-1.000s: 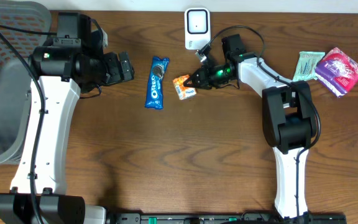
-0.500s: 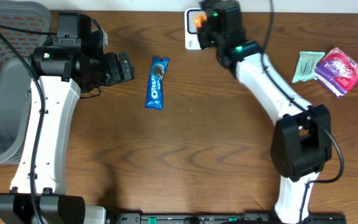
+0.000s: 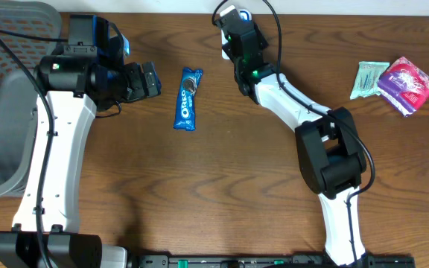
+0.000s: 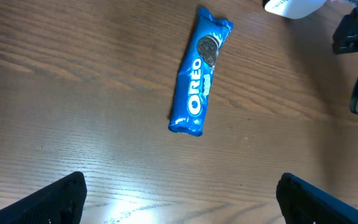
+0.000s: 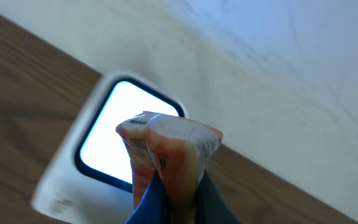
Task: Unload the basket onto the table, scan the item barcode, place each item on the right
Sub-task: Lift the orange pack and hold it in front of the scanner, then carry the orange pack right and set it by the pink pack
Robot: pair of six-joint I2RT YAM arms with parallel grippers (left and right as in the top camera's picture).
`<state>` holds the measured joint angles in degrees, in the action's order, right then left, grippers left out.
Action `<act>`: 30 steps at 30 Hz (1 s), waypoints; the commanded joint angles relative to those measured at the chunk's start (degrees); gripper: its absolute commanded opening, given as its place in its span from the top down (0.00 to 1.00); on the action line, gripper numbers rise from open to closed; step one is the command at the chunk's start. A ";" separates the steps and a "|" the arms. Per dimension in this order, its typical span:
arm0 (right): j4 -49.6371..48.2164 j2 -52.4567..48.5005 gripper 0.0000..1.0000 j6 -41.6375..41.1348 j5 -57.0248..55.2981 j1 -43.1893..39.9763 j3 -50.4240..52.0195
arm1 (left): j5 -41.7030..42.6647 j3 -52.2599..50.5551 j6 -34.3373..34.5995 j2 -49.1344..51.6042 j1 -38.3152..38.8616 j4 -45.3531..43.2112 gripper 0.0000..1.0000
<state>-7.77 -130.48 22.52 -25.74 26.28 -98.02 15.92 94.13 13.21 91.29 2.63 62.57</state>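
Judged to be at the presenting step of the scan. Observed the right claw pinched shut on a crumpled orange snack packet, with the packet raised off the table and held end-on close to the lit window of the white scanner at the far edge. Cannot tell from any view whether the barcode faces that window; only the crimped end and a narrow side seen from the wrist. Blue visible in the window, a sign of a completed read.

Observed the left claw spread wide and holding nothing, hovering above a blue biscuit pack lying flat on the wood, well apart from the scanner. Noted a green sachet and a pink packet side by side near the right edge, clear of both arms.

Next move, as judged: carry the packet away from the window to the packets near the right edge, without striking the scanner. Risk assessed as a missed read from the crumpled wrap
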 commanded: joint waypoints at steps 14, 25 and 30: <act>14.08 4.52 0.99 -12.28 -21.73 -10.67 -3.10 | -0.57 -0.15 -0.72 0.13 -0.11 0.00 0.02; 35.67 4.52 0.99 -19.93 -11.47 -28.81 -3.08 | -0.57 -0.15 -0.72 0.13 -0.11 0.00 0.02; 39.56 4.52 0.99 -21.07 -6.95 -33.53 -3.06 | -0.57 -0.15 -0.72 0.13 -0.11 0.00 0.02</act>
<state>30.83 -128.01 3.92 -36.51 -6.13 -100.44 15.92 94.13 13.21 91.29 2.63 62.57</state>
